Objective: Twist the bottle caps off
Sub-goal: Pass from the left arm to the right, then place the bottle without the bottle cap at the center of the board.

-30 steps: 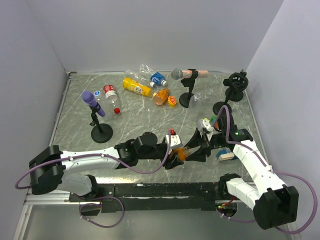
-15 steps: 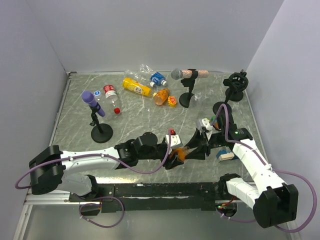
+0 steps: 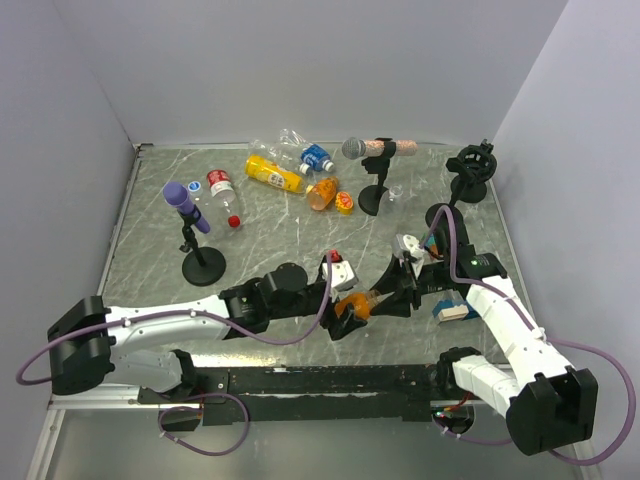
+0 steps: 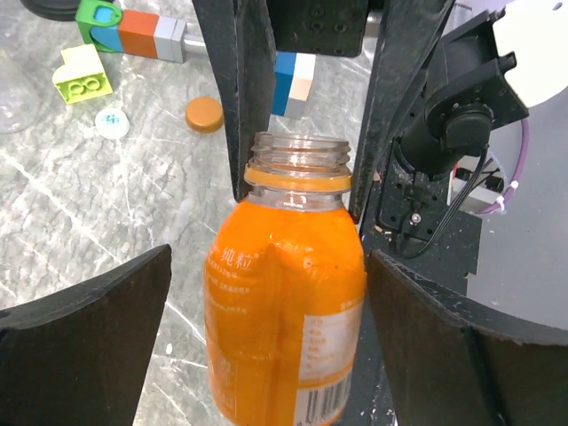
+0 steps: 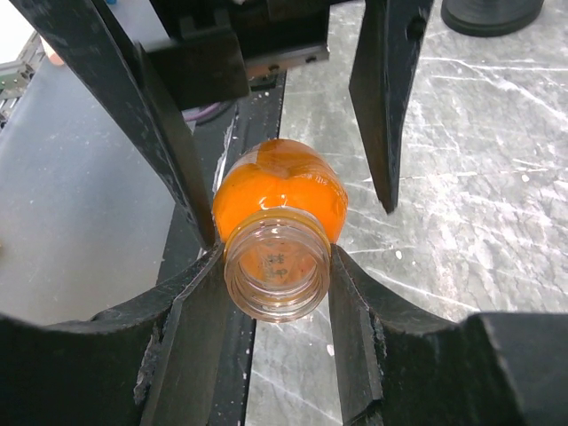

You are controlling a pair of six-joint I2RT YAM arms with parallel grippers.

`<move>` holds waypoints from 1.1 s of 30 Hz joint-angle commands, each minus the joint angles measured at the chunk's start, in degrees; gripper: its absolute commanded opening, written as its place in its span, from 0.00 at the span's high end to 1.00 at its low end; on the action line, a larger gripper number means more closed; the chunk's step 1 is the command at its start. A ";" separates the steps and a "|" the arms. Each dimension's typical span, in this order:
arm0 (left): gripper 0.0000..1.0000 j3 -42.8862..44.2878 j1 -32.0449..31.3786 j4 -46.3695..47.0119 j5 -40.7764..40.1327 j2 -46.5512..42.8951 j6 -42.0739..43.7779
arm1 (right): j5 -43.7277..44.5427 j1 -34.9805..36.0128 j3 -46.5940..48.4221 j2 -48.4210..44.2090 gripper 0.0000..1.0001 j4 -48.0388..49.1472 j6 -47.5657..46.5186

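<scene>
orange bottle (image 4: pixel 284 302): uncapped, orange wrap covering it to the shoulder, neck clear, near front edge of table (image 3: pixel 150 240) | right gripper (image 5: pixel 277 266): clamped on the threaded neck | left gripper (image 4: pixel 266 266): spread wide either side of the body, not touching | orange-brown cap (image 4: pixel 204 114): loose on the tabletop

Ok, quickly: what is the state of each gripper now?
Left gripper: open, not touching the orange bottle.
Right gripper: closed on the orange bottle's neck.
</scene>
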 commanded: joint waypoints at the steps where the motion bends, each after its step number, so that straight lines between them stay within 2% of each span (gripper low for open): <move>1: 0.06 -0.44 -0.06 -0.11 -1.15 -3.12 -0.82 | -0.75 0.10 2.61 -0.61 0.99 0.45 -0.67; 10: 0.03 -1.84 -0.06 -3.80 -4.31 -8.91 -0.12 | 0.31 -2.98 2.35 -1.66 1.00 0.89 0.04; 16: 0.03 -1.85 0.11 -9.42 -9.92 -14.45 0.85 | 3.73 -6.40 2.09 -2.37 1.00 2.82 2.41; 21: 0.04 1.13 0.20 -19.08 -14.24 -17.27 3.82 | 12.86 -8.78 2.18 -3.77 0.99 7.30 8.38; 25: 0.03 2.11 0.20 -25.86 -17.67 -20.34 6.90 | 23.75 -8.87 3.31 -3.95 0.99 9.94 12.95; 33: 0.04 -3.87 0.12 -27.18 -19.53 -26.76 11.22 | 46.25 -9.05 10.87 0.26 0.98 9.24 16.73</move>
